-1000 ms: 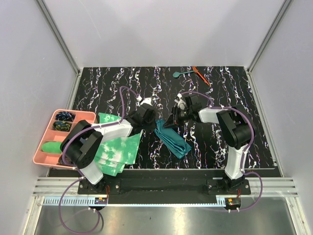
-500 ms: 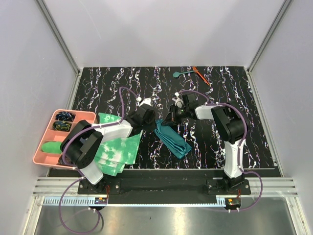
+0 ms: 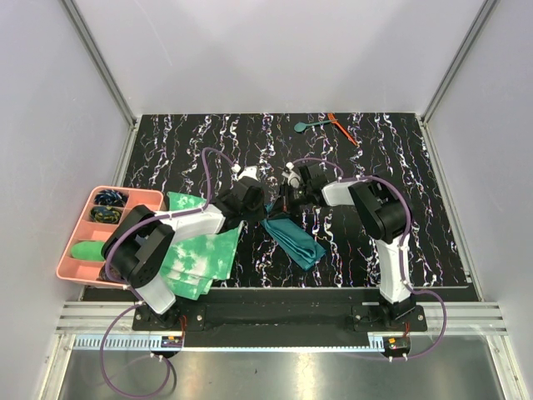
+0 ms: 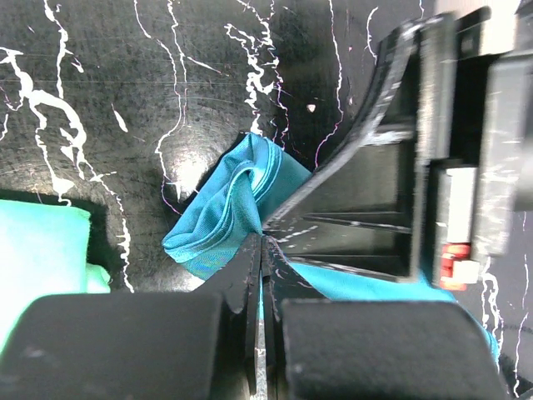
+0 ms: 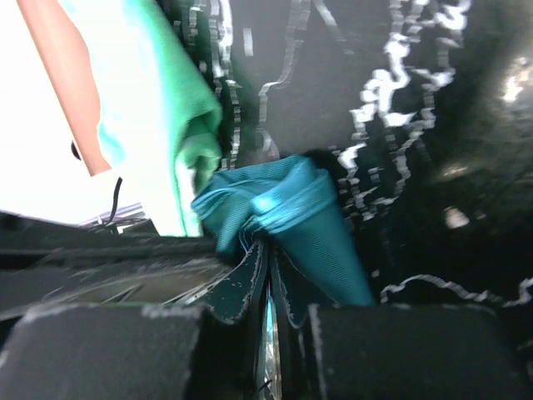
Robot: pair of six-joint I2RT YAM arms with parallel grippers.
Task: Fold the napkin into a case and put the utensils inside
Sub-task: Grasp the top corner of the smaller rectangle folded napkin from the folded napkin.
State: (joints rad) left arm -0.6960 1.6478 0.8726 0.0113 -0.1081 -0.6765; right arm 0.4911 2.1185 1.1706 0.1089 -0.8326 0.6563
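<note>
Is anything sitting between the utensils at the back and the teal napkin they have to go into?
No loose object; only the right claw, shut on the napkin, sits along that line.

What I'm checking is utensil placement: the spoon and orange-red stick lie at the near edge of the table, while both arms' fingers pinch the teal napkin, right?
No. The top external view shows the spoon and orange-red stick at the far edge of the table. The left fingers and right fingers do pinch the teal napkin.
</note>
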